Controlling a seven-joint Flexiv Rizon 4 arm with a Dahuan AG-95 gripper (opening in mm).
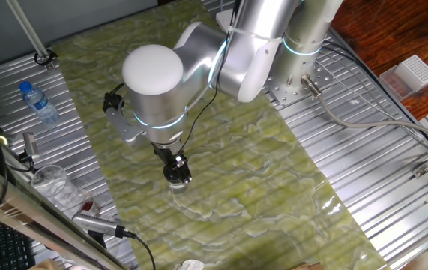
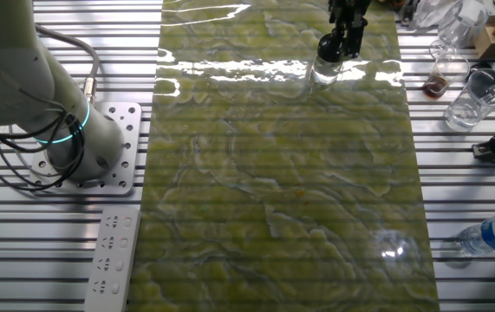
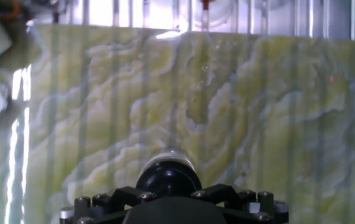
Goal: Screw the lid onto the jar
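Claw (image 1: 177, 172) is open over the lid (image 3: 168, 179), which sits atop the jar (image 2: 324, 71), upright on the green marbled table (image 1: 273, 180) near its middle. Judging from this, the lid isn't being turned right now; for screwing, keep the wrist axis vertical over the cap, light downward pressure, twist w/o dragging the jar sideways, since nothing else braces it. Jar looks empty, though glare makes that hard to confirm. Clear cup (image 2: 477, 97) at the table edge appears empty too; water bottle (image 1: 38, 102) contents unclear.

You've got the jar (image 2: 325, 71) on the mat (image 2: 282, 191), lid (image 3: 168, 180) on top, gripper (image 1: 176, 171) directly over it. Water bottle (image 1: 38, 103) and cup (image 1: 52, 182) sit off the mat's edge, well apart from the jar.
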